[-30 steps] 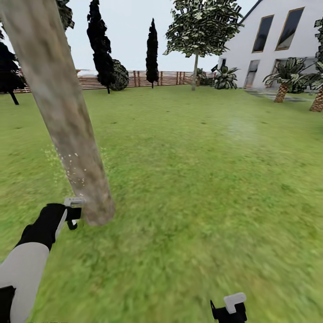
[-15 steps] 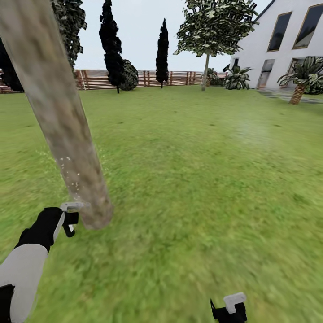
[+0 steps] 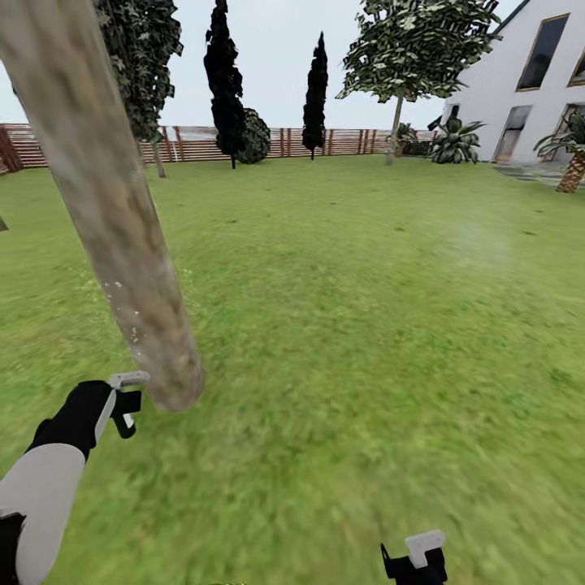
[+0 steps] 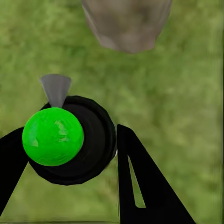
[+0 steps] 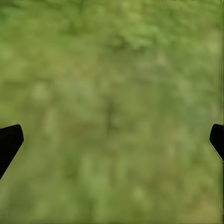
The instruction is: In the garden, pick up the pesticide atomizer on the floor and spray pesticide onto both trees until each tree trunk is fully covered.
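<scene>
A thick pale grey-brown tree trunk (image 3: 114,211) leans across the left of the head view, with small pale specks on its lower part. My left gripper (image 3: 123,404) hovers just left of the trunk's base, above the lawn. In the left wrist view it (image 4: 70,133) is shut on the pesticide atomizer (image 4: 88,154), a round black bottle with a bright green top and a grey nozzle (image 4: 56,88) pointing toward the trunk's base (image 4: 127,23). A second leafy tree (image 3: 394,122) stands far off near the house. My right gripper (image 3: 414,561) hangs open over the grass (image 5: 112,140).
Green lawn (image 3: 366,325) spreads ahead to a brown slat fence (image 3: 276,142). Black cone-shaped trees (image 3: 223,81) and another leafy tree (image 3: 158,158) stand by the fence. The white house (image 3: 528,97) and palm-like plants (image 3: 455,142) are at the far right.
The head view has swung, so the far trees, fence and house sit further right in the picture. My left gripper stays by the trunk's base, holding the atomizer, slightly lower.
</scene>
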